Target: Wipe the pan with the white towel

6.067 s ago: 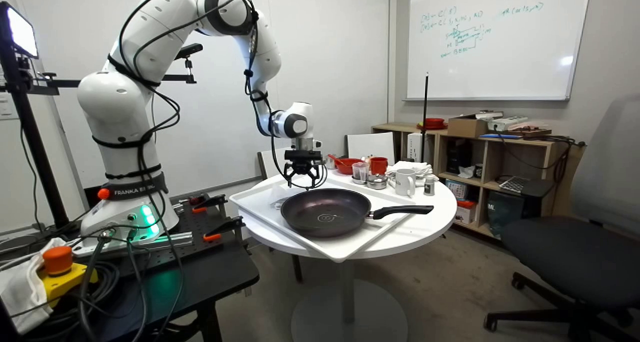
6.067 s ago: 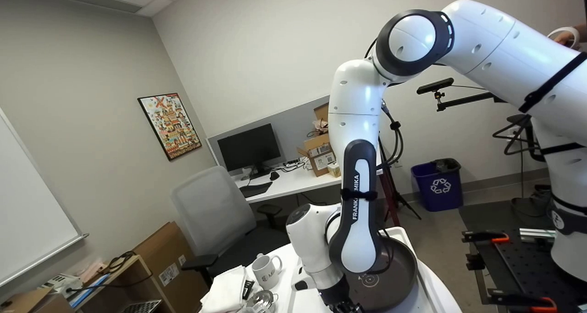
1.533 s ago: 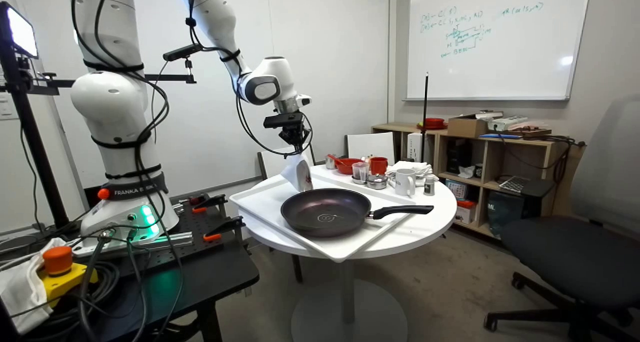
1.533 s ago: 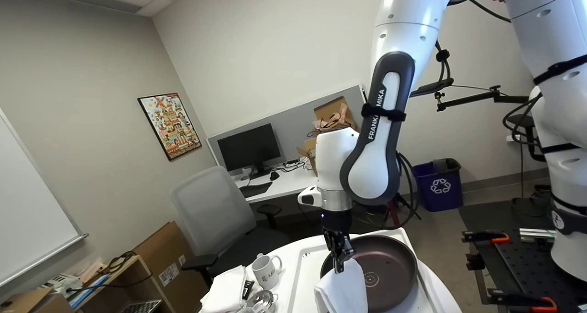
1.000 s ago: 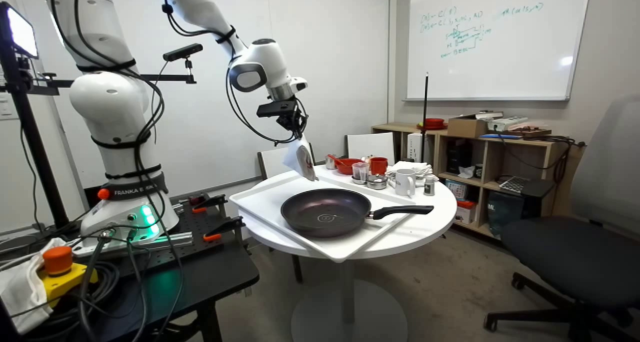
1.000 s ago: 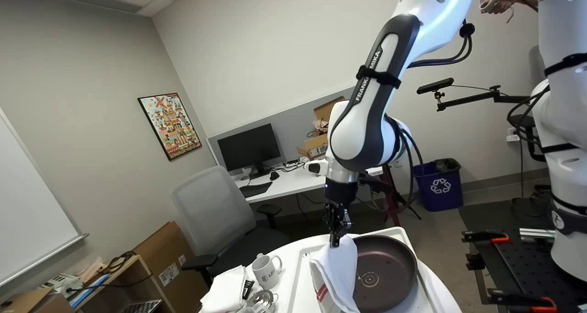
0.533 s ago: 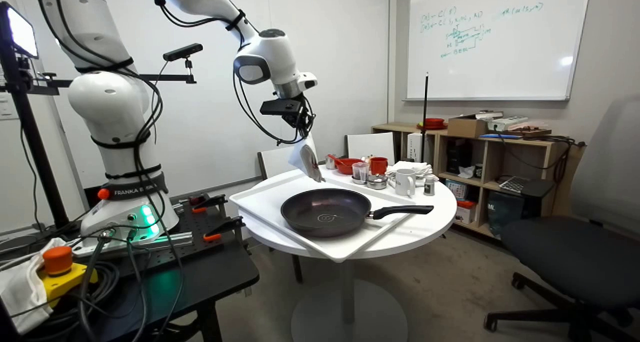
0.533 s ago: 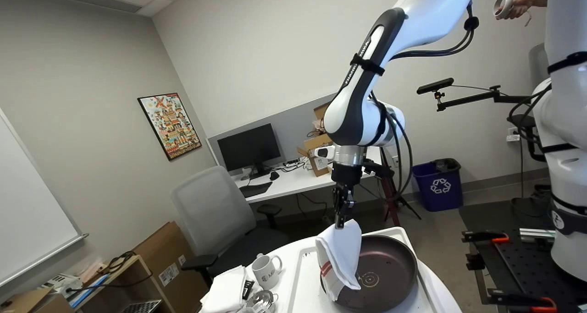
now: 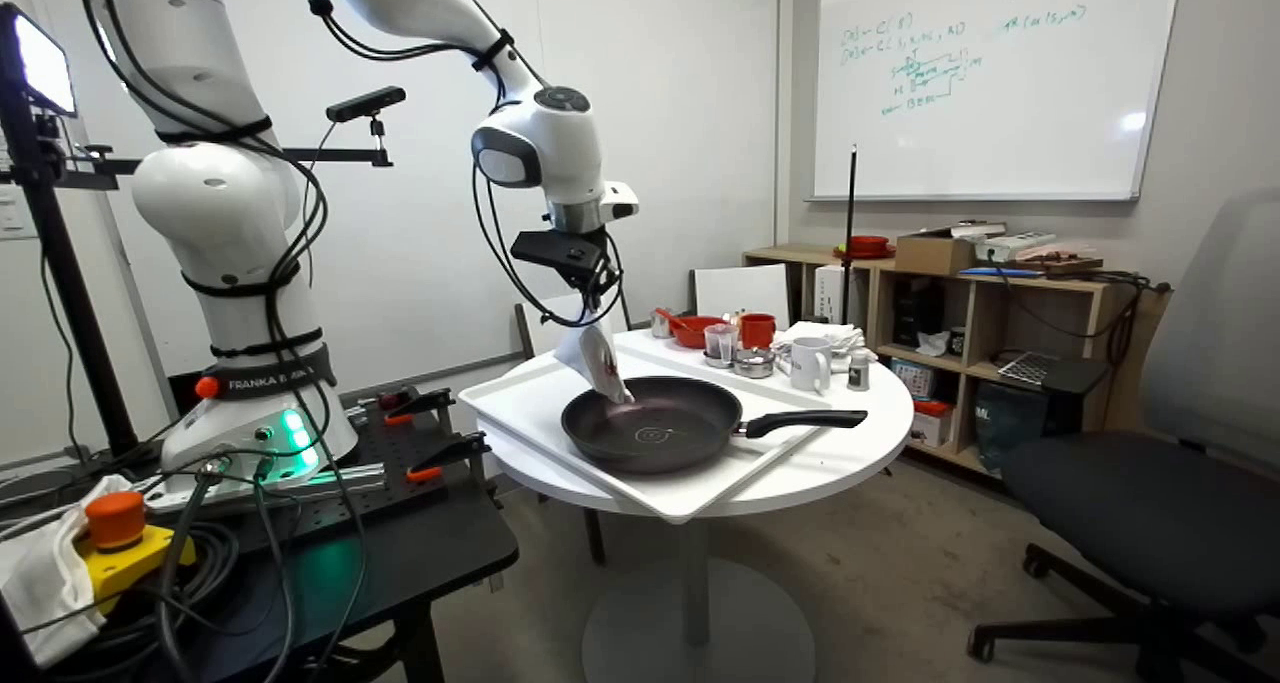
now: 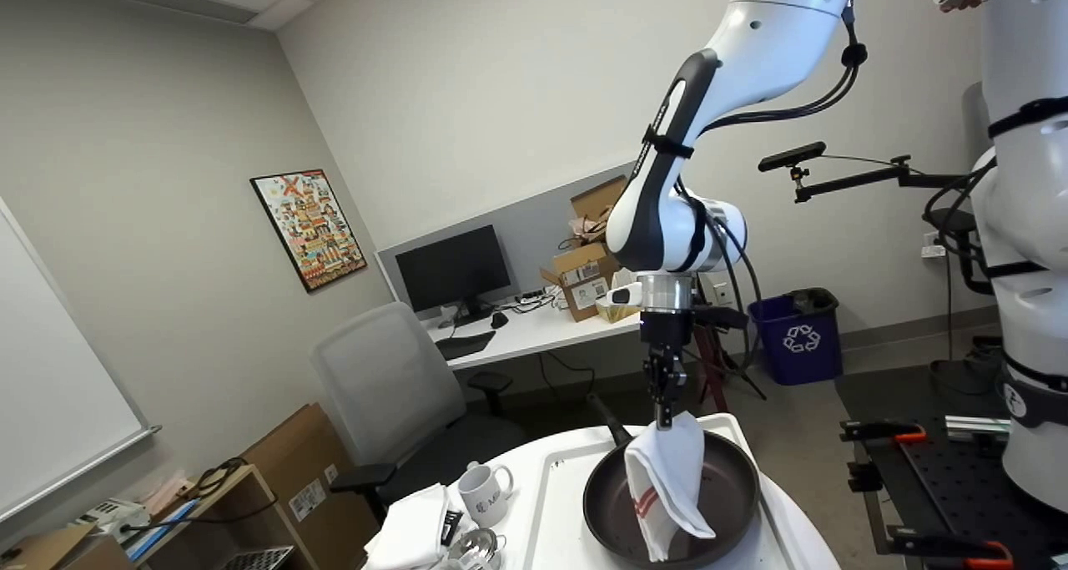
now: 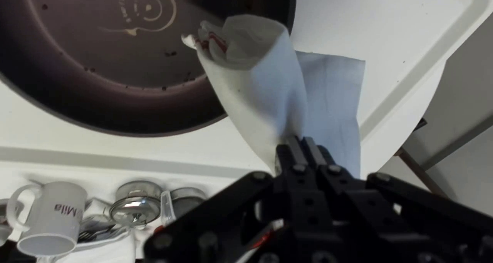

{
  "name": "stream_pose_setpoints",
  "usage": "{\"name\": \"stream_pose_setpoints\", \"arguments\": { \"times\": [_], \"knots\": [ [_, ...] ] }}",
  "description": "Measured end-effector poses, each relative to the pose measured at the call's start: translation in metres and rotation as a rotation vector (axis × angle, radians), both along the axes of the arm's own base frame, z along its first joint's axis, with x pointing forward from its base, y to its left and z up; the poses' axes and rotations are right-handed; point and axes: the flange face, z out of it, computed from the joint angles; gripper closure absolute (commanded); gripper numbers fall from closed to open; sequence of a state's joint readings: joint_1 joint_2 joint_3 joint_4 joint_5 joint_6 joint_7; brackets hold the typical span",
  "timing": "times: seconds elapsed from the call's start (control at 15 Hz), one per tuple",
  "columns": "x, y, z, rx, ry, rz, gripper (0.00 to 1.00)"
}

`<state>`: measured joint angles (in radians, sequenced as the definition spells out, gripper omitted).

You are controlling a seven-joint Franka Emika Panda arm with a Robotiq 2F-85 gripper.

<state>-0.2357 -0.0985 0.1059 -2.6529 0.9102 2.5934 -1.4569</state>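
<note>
While my gripper (image 11: pixel 302 141) points downward, its fingers are pressed nearly together, with the white towel (image 10: pixel 674 466) pinched between their tips. From that grip the towel hangs in folds, red striping low on it, its loose end over the inside of the dark pan (image 9: pixel 655 438); I can't tell whether it touches. Dark specks dot the pan's floor in my wrist view. The pan sits in the white tray (image 9: pixel 525 393), its black handle (image 9: pixel 805 421) crossing the tray's wall toward the edge of the round table (image 9: pixel 860 453) away from the arm's base (image 9: pixel 230 433). In an exterior view, one tray corner reaches the table's near edge. Along the edge toward the wooden shelf (image 9: pixel 968 328) I see a red bowl (image 9: pixel 692 336), a red cup (image 9: pixel 758 329), folded white cloths (image 9: pixel 838 335), a white mug (image 9: pixel 806 365) and a small bottle (image 9: pixel 858 373). Beyond the right-hand edge stands an office chair (image 9: pixel 1150 513).
</note>
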Motion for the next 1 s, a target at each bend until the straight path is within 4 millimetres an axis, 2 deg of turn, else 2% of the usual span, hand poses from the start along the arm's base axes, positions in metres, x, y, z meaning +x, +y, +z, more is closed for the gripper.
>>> {"name": "stream_pose_setpoints", "arguments": {
  "times": [0.27, 0.47, 0.73, 1.0],
  "knots": [
    [-0.032, -0.018, -0.026, 0.051, 0.061, 0.013, 0.99],
    [-0.051, -0.039, -0.034, 0.063, 0.078, -0.037, 0.99],
    [-0.061, -0.072, -0.026, 0.073, 0.049, -0.137, 0.99],
    [-0.058, -0.094, -0.016, 0.080, 0.030, -0.214, 0.99]
  ]
}}
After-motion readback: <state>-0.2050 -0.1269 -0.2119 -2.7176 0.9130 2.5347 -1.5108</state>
